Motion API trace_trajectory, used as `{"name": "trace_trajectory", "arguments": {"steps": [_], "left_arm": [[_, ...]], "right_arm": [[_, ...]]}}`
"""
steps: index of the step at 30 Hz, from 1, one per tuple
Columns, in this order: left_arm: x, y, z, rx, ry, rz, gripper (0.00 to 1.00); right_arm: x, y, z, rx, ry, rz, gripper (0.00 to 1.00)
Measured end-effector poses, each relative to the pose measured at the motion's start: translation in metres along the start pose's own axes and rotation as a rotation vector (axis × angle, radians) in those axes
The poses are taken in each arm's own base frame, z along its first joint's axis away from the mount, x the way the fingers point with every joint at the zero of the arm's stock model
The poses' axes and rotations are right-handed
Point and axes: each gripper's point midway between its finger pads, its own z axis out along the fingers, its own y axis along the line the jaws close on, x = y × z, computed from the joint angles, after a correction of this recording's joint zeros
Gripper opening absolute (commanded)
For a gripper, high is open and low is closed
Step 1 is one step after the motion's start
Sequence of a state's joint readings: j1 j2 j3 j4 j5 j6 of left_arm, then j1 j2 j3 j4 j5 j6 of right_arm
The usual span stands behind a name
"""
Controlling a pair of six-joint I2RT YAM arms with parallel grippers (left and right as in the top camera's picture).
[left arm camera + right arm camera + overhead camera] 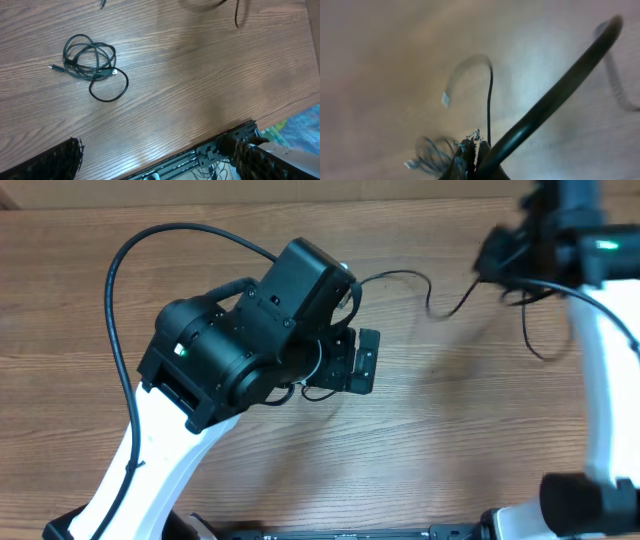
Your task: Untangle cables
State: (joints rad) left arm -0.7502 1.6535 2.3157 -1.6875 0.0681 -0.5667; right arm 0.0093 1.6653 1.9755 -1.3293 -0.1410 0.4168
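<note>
Fingertips first: my right gripper [470,152] is pinched tight on a single thin black cord [490,100]. The cord rises from between the tips, arcs over and ends in a small pale connector plug [445,99]. That view is smeared — a blurred tangle of fine strands low to the left of the tips cannot be made out. Another stretch of the held cord, close to the camera, cuts across the right half and hides the table behind it.

My left gripper [157,150] stands at full spread with nothing between its dark, textured fingers [62,160], both cut off by the bottom of the frame. Beyond them, on the brown wood-grain table [200,75], lies the coiled bundle of thin black cords [90,62]. One loop spills out toward me and a plug pokes out at its left. Bare wood lies on every side of it. The table's edge runs slantwise at lower right, lined by a black metal rail [225,147].

From above, my left arm [230,360] covers most of the bundle. The held cord trails leftward from my blurred right gripper along the table's far side.
</note>
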Motion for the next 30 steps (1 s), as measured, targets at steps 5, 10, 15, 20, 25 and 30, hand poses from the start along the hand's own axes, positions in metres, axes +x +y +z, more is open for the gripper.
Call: {"name": "trace_trajectory", "arguments": {"steps": [5, 10, 15, 20, 25, 30], "left_arm": [[0.000, 0.000, 0.000, 0.000, 0.001, 0.000, 1.00], [0.000, 0.000, 0.000, -0.001, 0.001, 0.000, 1.00], [0.000, 0.000, 0.000, 0.000, 0.001, 0.000, 1.00], [0.000, -0.001, 0.000, 0.002, 0.003, 0.000, 0.99], [0.000, -0.001, 0.000, 0.003, 0.003, 0.000, 1.00], [0.000, -0.001, 0.000, 0.003, 0.003, 0.000, 0.99]], "right_arm": [[-0.045, -0.016, -0.082, 0.016, -0.267, 0.030, 0.04], [-0.052, -0.055, -0.112, 0.181, -0.369, 0.078, 0.04], [-0.040, -0.079, -0.098, 0.288, -0.309, 0.115, 0.04], [-0.017, -0.100, -0.066, 0.362, -0.198, 0.164, 0.04], [0.009, -0.119, -0.030, 0.417, -0.074, 0.182, 0.04], [0.035, -0.130, -0.001, 0.434, 0.035, 0.197, 0.06]]}}
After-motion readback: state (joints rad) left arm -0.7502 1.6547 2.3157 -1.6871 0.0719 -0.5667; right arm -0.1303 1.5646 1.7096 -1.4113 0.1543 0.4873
